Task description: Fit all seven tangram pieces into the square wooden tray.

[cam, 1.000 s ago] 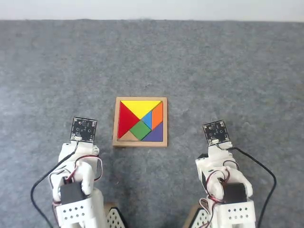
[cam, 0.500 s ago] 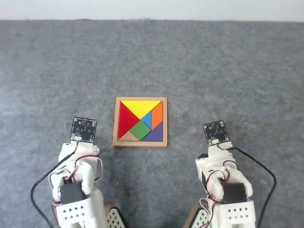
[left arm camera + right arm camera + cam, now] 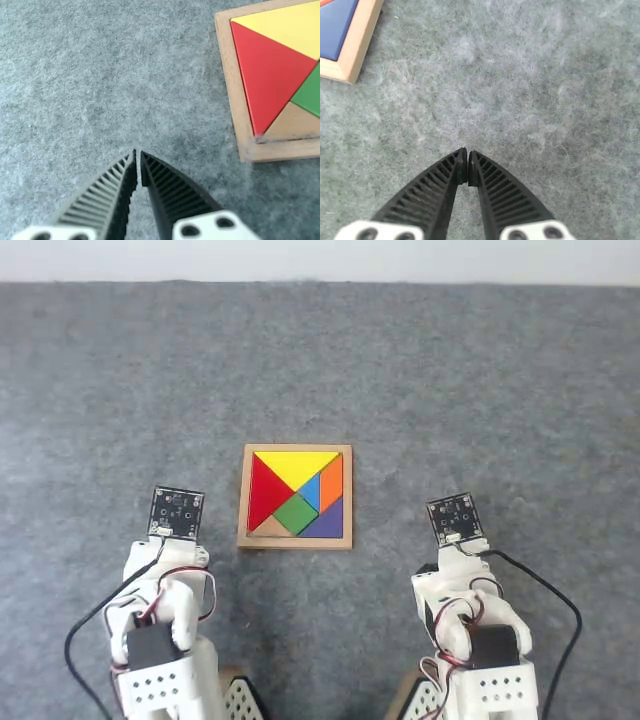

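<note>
Though mottled, grey felt [image 3: 480, 380] under tray [image 3: 243, 495]

The table [image 3: 520, 440] is covered from side to side with a grey, felt-like cloth [image 3: 120, 370], its nap mottled in paler and darker patches. At twelve o'clock in the high view the cloth ends in a straight line against a pale strip. The square wooden tray [image 3: 243, 495] lies flat on the cloth, a little towards six o'clock from the middle, with its sides square to that far edge. Its light rim rests on the nap on every side that shows. At seven o'clock the left arm [image 3: 160, 640] stands at the near edge, and at five o'clock the right arm [image 3: 470, 640], each apart from the tray.
</note>
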`<move>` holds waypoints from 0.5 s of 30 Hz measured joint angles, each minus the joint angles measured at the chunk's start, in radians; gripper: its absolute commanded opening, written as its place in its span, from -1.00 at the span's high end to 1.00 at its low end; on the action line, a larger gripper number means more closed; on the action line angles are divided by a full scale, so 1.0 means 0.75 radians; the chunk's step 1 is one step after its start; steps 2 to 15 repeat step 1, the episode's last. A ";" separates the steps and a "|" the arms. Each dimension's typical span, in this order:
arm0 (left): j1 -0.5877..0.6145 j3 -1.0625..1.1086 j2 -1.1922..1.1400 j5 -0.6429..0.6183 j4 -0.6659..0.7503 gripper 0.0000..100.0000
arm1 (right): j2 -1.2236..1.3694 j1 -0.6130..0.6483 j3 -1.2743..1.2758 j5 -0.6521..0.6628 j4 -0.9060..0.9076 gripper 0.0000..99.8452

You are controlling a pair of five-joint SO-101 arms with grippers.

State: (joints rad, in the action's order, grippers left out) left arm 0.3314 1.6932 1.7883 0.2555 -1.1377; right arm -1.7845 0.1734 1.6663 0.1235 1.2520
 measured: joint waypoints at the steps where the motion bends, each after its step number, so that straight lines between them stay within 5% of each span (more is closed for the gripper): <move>1: 0.000 0.000 0.000 0.000 0.000 0.97 | 0.000 0.000 0.000 0.000 0.000 0.98; 15: 0.000 0.000 0.000 0.000 0.000 0.97 | 0.000 0.000 0.000 0.000 0.000 0.98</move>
